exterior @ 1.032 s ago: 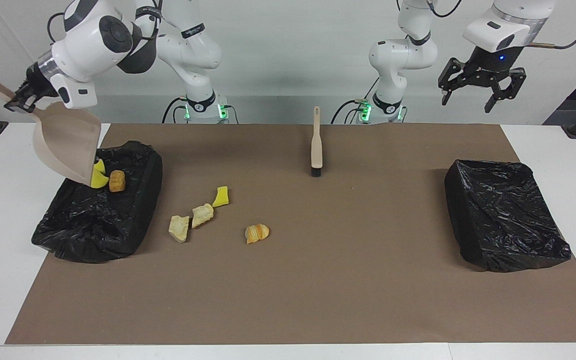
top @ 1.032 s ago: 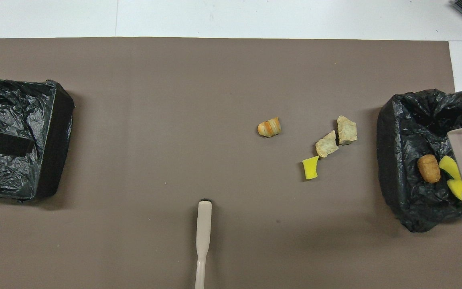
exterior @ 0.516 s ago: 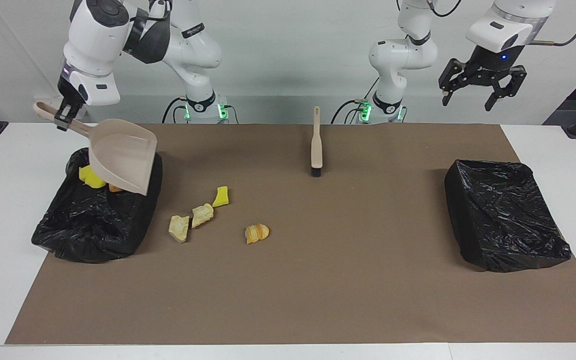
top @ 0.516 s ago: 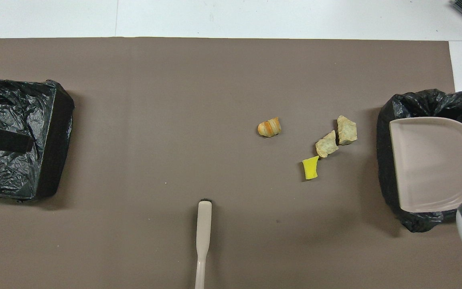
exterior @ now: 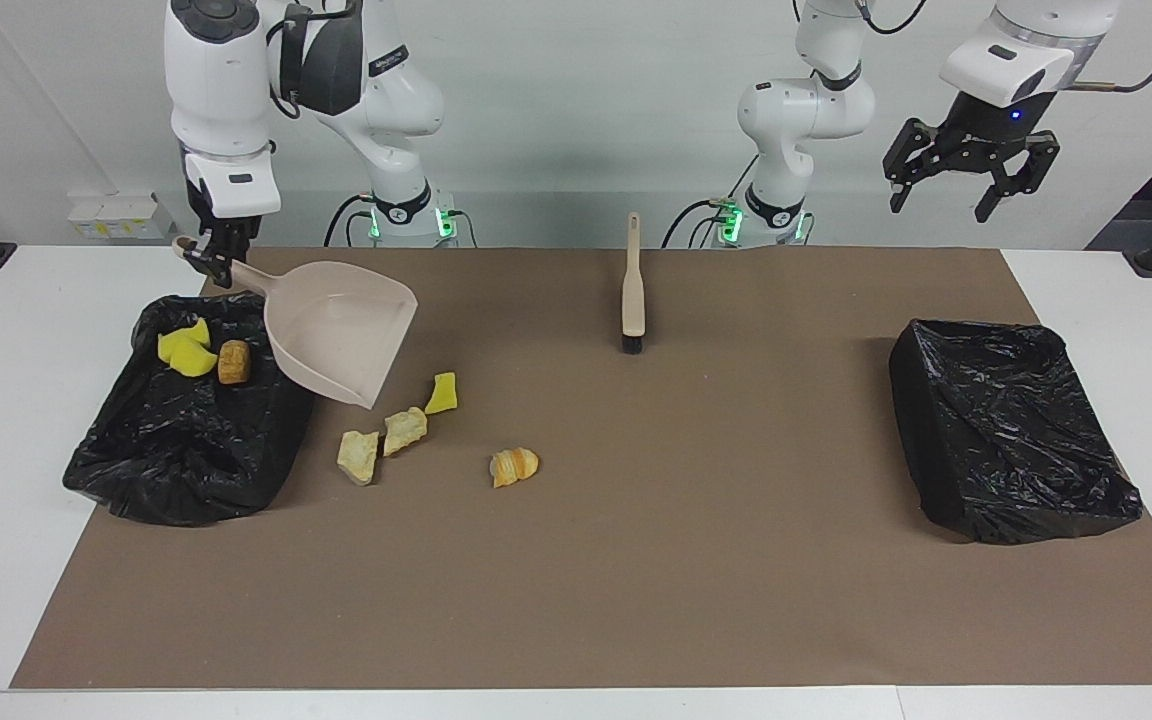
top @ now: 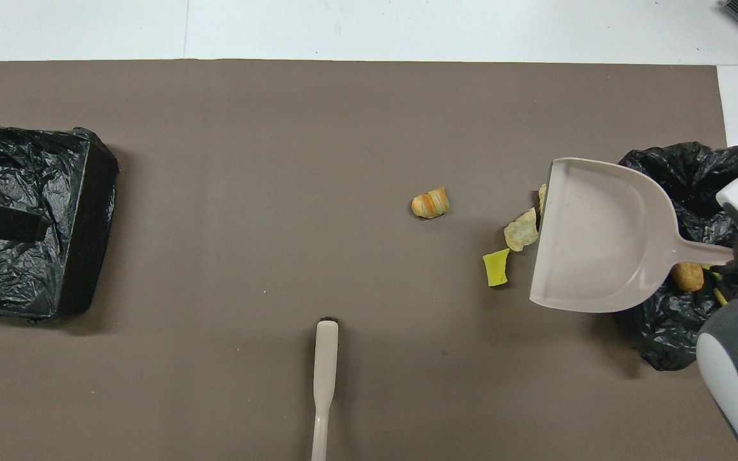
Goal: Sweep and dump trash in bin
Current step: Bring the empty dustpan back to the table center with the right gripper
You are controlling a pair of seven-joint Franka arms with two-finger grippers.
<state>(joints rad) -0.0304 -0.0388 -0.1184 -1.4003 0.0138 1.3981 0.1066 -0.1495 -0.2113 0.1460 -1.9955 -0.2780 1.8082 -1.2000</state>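
Observation:
My right gripper (exterior: pixel 213 264) is shut on the handle of the beige dustpan (exterior: pixel 341 330), which hangs level and empty over the mat beside the black-bagged bin (exterior: pixel 186 450) at the right arm's end. In that bin lie yellow sponge bits (exterior: pixel 184 352) and a brown piece (exterior: pixel 233 362). On the mat, close to the pan's mouth, lie more trash: a yellow sponge bit (exterior: pixel 442 393), two tan chunks (exterior: pixel 404 430) and an orange bread piece (exterior: pixel 514 466). From overhead the dustpan (top: pixel 599 237) covers part of one chunk. My left gripper (exterior: pixel 946 195) waits open, high over the left arm's end.
A beige brush (exterior: pixel 633 285) lies on the brown mat (exterior: pixel 636 580) near the robots, midway between the arms. A second black-bagged bin (exterior: pixel 1011 430) stands at the left arm's end.
My right arm has swung the dustpan from a steep tilt over the bin to level, and carried it toward the scraps on the mat. The dumped scraps now lie in the bin.

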